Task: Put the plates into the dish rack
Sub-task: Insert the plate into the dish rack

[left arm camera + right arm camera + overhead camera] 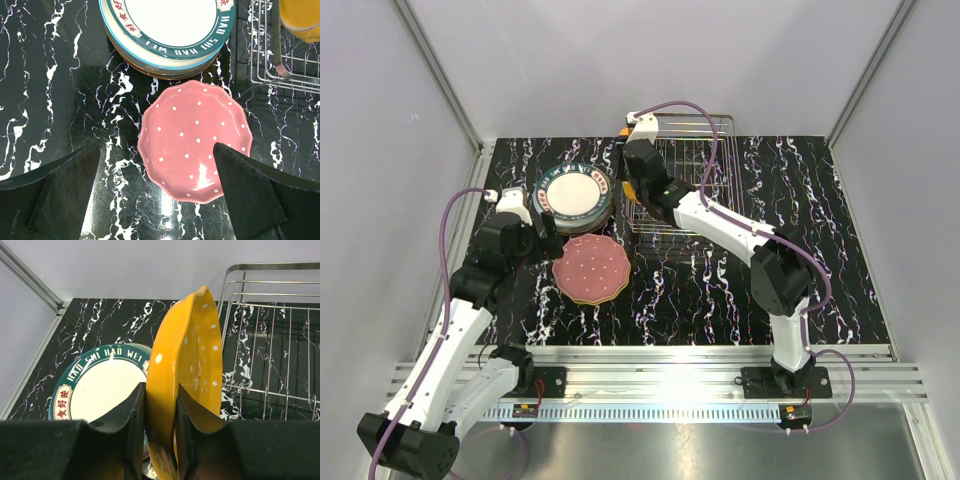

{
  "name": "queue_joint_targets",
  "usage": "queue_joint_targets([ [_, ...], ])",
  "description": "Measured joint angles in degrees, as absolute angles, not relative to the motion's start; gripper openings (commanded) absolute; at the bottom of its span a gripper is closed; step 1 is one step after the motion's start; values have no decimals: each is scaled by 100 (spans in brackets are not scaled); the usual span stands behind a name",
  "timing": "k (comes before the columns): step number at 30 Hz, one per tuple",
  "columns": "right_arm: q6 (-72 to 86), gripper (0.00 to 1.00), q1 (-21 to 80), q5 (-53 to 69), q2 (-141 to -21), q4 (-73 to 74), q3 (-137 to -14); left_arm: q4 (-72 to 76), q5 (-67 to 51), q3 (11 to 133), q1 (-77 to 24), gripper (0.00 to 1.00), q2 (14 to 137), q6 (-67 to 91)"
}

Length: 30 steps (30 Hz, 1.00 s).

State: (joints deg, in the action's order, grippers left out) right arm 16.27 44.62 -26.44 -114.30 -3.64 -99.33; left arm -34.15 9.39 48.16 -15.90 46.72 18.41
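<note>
- My right claw (159, 390) is pinched nearly closed on the rim of the orange plate (187, 355), one finger on each face. I hold it on edge, because only an upright plate will slide between the dividers.
- The plate hangs at the left end of the dish rack (265, 265). My own arm blocks the overhead view, so I can't tell whether its lower edge is in a slot.
- My left claw (156, 150) is spread as wide as it goes and holds nothing. It hovers over the pink plate (195, 140), which lies flat on the table (50, 75) — probably my next pick.
- Just behind it, the stack of plates (165, 30) sits beside the rack, a green-rimmed white one on top — close, so each carry is short.
</note>
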Motion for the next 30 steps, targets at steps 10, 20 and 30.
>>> queue_joint_targets([
  [10, 1739, 0, 4451, -2644, -11430, -370, -9933, -3415, 926, 4816, -1590, 99, 4672, 1841],
  [20, 1828, 0, 4440, -2646, -11430, -392, -9933, -3415, 917, 4816, -1590, 99, 4672, 1841],
  [30, 1870, 0, 4423, -2646, -11430, -460, -9931, -3415, 915, 4816, -1590, 99, 4674, 1841],
])
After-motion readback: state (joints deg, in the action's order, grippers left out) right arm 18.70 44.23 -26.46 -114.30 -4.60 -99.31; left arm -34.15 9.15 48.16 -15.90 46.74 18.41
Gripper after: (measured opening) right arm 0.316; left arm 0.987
